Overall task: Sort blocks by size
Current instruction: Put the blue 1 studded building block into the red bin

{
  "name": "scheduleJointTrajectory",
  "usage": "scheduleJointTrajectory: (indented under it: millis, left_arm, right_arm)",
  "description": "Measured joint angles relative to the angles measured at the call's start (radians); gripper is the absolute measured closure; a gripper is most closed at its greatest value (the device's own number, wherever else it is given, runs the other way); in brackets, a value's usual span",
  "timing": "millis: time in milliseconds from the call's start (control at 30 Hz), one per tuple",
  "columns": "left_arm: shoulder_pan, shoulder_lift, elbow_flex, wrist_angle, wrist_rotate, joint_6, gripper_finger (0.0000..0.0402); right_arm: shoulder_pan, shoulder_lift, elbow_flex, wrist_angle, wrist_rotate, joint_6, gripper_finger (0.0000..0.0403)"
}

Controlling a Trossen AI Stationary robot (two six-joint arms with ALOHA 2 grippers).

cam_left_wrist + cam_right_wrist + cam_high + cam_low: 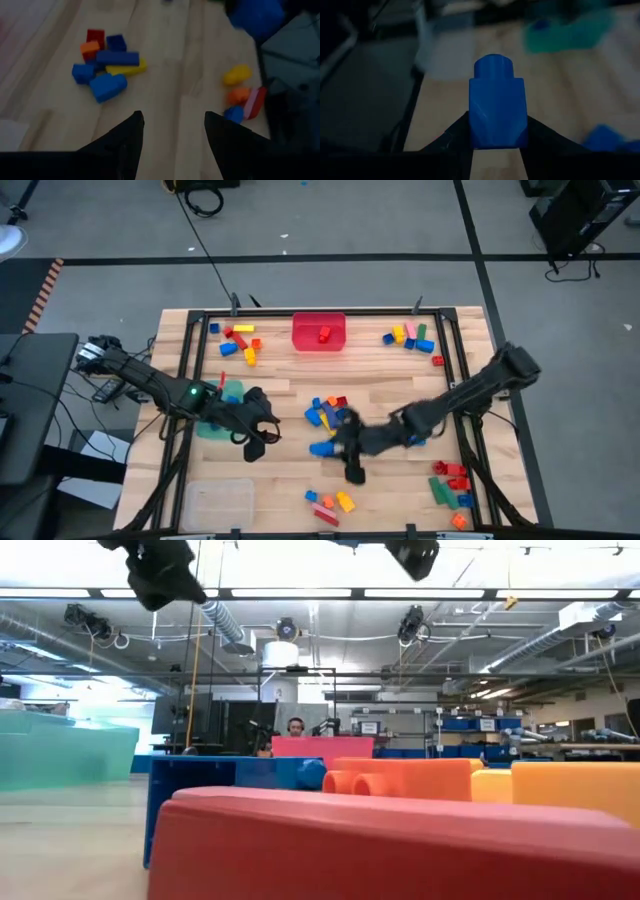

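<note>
The left gripper [262, 430] hangs over the left half of the table [380, 370], beside the green bin [225, 412], its jaws apart and holding nothing. From its wrist, a loose heap of blocks [107, 67] lies ahead on the wood, with a few more off to one side.

Near the table's middle, the right gripper [345, 450] is clamped on a blue block [497, 102]. In its wrist view the block stands between the fingers with its stud pointing away from the wrist, its long axis in line with the fingers. The central heap sits just beside it, towards the far edge.

Three bins show. The clear bin [218, 502] sits at the near left corner and the green one along the left side; what either holds I cannot tell. The red bin [319, 332] at the middle of the far edge holds one small red block [324, 334].

The coming move likely turns on which bin suits this block's size. The clear and green bins lie across from the right arm; the red one is about as near.
</note>
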Motion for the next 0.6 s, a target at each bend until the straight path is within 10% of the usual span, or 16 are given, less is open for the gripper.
scheduleJointTrajectory:
  millis: [233, 600]
  left_arm:
    - [0.000, -0.003, 0.001, 0.079, -0.006, 0.086, 0.0183]
    - [0.009, -0.026, 0.000, 0.121, -0.022, 0.371, 0.0183]
  right_arm:
    - [-0.198, -0.100, 0.079, -0.201, 0.049, 0.047, 0.0267]
    - [-0.619, 0.099, 0.312, -0.358, -0.100, -0.006, 0.0267]
